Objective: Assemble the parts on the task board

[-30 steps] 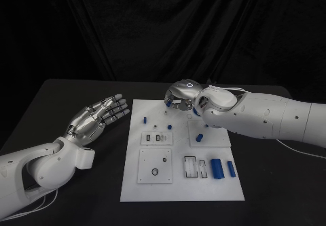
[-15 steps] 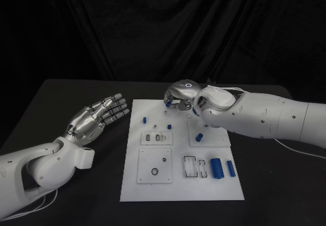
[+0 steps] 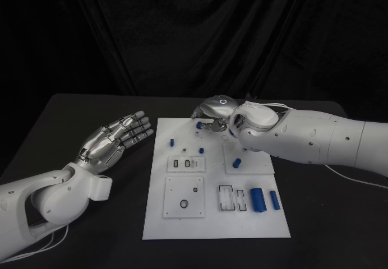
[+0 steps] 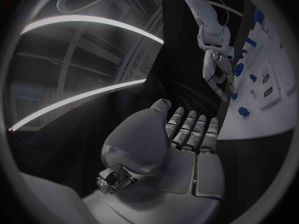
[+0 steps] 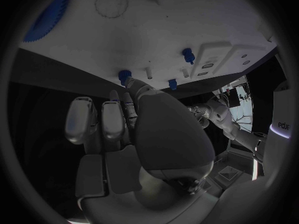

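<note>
Right hand (image 3: 214, 115) curls over a blue peg (image 3: 198, 125) at the board (image 3: 214, 224) far edge, grip unclear; left hand (image 3: 117, 137) open; seat it straight

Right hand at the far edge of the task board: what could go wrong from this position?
1. The right hand is at a small blue part near the far edge of the task board; the head view hides the contact, so the part may slip or tip.
2. The right arm hangs low over the board; sweeping back, it might knock the loose blue part beneath it.
3. The left hand lies open beside the board and cannot steady it.
</note>
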